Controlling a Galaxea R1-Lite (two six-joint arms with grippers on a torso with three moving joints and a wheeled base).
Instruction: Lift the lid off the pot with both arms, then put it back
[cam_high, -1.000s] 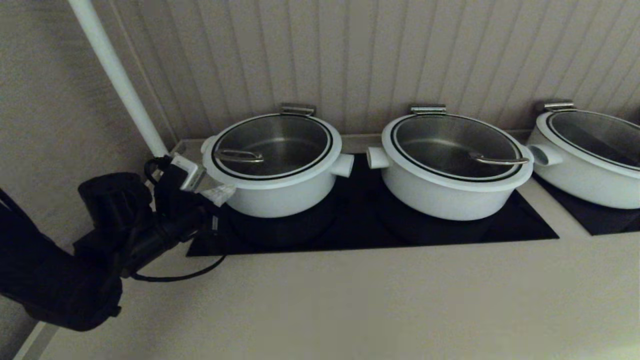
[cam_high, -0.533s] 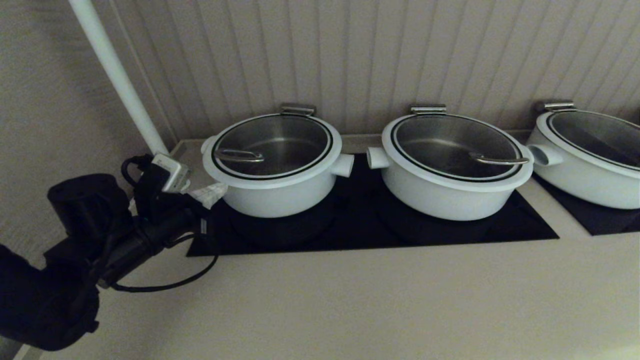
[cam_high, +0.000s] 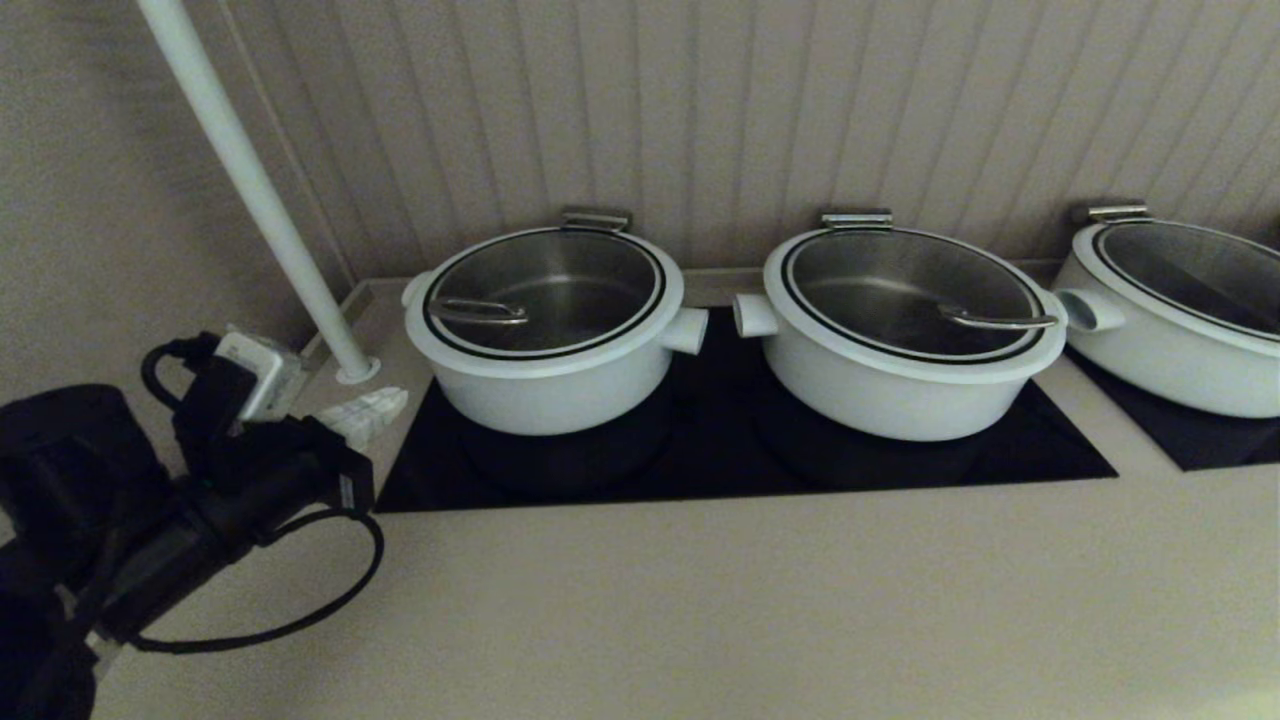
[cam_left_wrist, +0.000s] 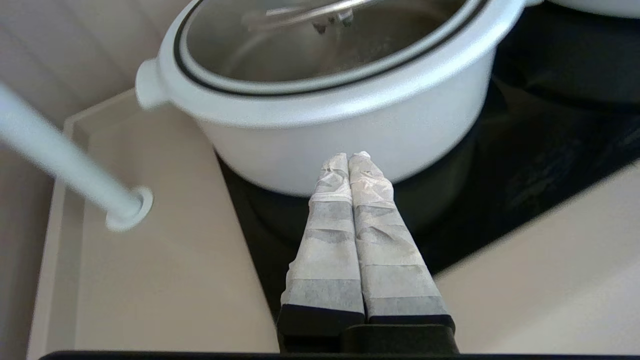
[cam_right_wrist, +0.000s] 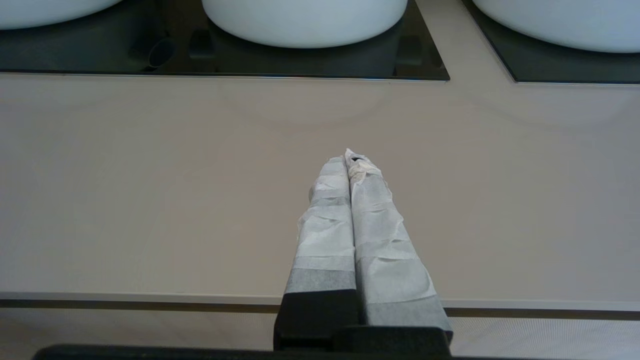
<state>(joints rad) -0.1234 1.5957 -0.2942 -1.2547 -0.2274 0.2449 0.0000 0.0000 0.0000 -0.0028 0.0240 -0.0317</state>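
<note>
The white pot (cam_high: 540, 390) stands at the left end of the black hob, and it also shows in the left wrist view (cam_left_wrist: 350, 125). The glass lid (cam_high: 545, 290) lies shut on it, with its steel wire handle (cam_high: 478, 311) near its left edge and its hinge (cam_high: 596, 217) at the rear. My left gripper (cam_high: 375, 412) (cam_left_wrist: 348, 156) is shut and empty, low over the counter, left of and in front of the pot and apart from it. My right gripper (cam_right_wrist: 350, 157) is shut and empty above the bare counter near its front edge; it is outside the head view.
Two like white pots (cam_high: 905, 360) (cam_high: 1180, 330) stand to the right on black hob panels (cam_high: 740, 450). A white pole (cam_high: 255, 190) rises from the counter's back left corner beside my left arm. A ribbed wall runs behind. The beige counter (cam_high: 750, 600) stretches in front.
My left arm has drawn back to the left and toward me, away from the pot's left side. The lid and pot have not moved.
</note>
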